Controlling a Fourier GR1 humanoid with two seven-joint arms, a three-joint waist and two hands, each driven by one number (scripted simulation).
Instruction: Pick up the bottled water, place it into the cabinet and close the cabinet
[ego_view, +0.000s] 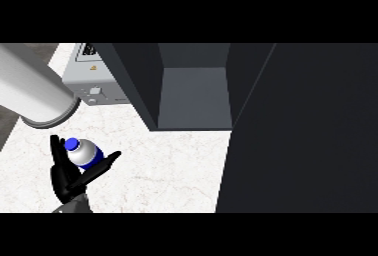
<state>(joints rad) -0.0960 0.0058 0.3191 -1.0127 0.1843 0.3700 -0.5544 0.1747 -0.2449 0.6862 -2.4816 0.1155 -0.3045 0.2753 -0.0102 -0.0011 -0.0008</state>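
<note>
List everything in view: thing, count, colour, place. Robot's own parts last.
bottle: one, white-grey with a blue cap, lower left over the counter, between the hand's fingers and thumb.
cabinet: one, dark grey, upper middle, open, inside bare as far as can be seen.
cabinet door: one, dark grey, filling the right side, swung open.
appliance: one, light grey box with a warning label, upper left on the counter.
counter: one, white marble, across the lower middle.
cylinder: one, white, standing on the counter at the upper left.
left hand: one, black, lower left, fingers and thumb round the bottle.
right hand: not in view.
</note>
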